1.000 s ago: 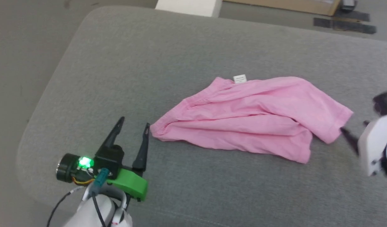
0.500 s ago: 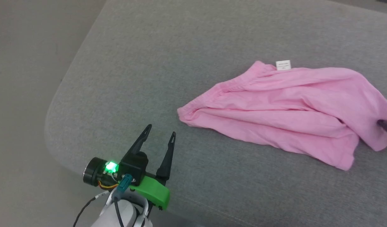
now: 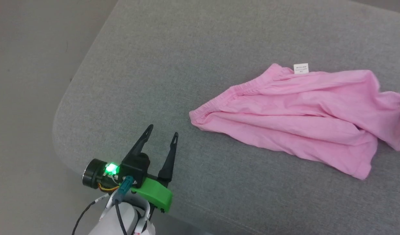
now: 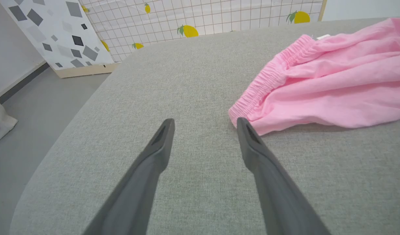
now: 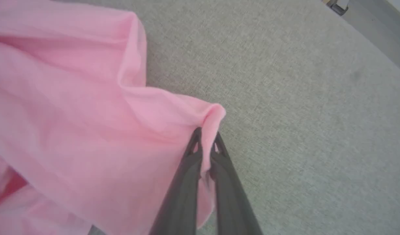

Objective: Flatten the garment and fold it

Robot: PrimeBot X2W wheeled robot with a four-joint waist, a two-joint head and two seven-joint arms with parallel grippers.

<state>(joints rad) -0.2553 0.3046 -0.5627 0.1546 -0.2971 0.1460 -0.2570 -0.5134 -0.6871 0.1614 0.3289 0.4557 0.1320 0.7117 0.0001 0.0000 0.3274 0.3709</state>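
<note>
One grey cloth surface (image 3: 186, 65) carries the pink shorts (image 3: 297, 111), crumpled, at three o'clock in the head view. Left gripper (image 3: 163, 130) sits at seven o'clock, jaws spread, near the waistband end but apart from it. Right gripper (image 5: 207, 137) has its jaws pinching a raised fold at the shorts' edge. White tag (image 3: 301, 68) lies at the shorts' twelve o'clock edge.

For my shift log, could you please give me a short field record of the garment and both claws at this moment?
surface: grey fabric surface
garment: pink, wrinkled, not yet flat or folded
waistband: gathered, at the end nearest the left claw
white tag: at the garment's far edge
left claw: open, empty, near the waistband corner
right claw: shut on a pinch of the garment's edge
</note>
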